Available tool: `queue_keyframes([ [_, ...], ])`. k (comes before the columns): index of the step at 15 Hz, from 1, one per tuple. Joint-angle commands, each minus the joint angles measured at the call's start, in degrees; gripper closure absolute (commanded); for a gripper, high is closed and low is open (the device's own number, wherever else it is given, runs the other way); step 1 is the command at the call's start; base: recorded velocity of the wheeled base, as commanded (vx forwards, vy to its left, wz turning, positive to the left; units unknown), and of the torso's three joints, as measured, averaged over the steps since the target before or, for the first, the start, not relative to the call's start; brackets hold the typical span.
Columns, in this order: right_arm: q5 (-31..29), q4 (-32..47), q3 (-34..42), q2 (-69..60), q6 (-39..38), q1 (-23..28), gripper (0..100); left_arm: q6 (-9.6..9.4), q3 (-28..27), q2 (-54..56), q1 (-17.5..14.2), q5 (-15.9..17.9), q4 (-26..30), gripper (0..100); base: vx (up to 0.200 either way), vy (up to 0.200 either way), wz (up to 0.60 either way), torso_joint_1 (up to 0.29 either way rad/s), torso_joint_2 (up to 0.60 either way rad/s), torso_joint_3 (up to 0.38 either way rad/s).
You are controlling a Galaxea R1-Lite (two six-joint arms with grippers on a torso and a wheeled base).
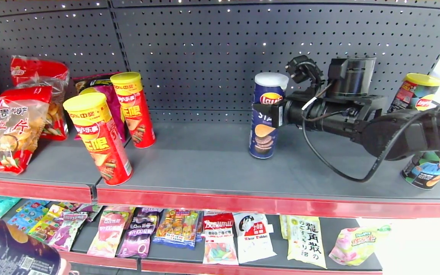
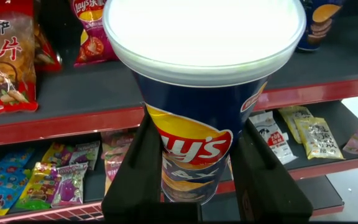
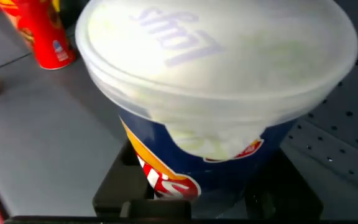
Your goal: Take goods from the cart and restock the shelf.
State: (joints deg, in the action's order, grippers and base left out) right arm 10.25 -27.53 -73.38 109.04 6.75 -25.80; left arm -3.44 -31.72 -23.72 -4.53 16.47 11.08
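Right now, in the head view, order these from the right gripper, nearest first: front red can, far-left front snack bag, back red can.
1. The back red can, left of the right gripper, standing at the back.
2. The front red can, further left, toward the front.
3. The front snack bag, far left.

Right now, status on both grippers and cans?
Right gripper shut on blue can, upright over shelf. Left gripper shut on second blue can. Red cans well clear.

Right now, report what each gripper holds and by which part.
Right gripper: white-lidded blue crisp tube on the grey shelf, gripped mid-body. Left gripper: second blue crisp tube, gripped on its sides.
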Motion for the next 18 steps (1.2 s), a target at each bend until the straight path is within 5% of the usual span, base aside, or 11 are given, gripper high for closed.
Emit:
queue_keyframes([
  [1,-1.0,-0.2,8.5,-8.6,0.0,-2.0,100,0.01,0.0,0.3,0.0,0.1,0.0,100,0.000,0.000,0.00,0.000,0.00,0.000],
  [5,-2.9,-0.8,15.4,-12.6,-0.1,-2.9,100,0.01,0.0,0.3,0.0,0.1,0.1,100,0.000,0.000,0.00,0.000,0.00,0.000],
  [18,-4.3,-0.9,20.5,-14.7,-2.2,-8.4,100,0.01,0.2,0.3,0.0,0.1,0.1,100,0.000,0.000,0.00,0.000,0.00,0.000],
])
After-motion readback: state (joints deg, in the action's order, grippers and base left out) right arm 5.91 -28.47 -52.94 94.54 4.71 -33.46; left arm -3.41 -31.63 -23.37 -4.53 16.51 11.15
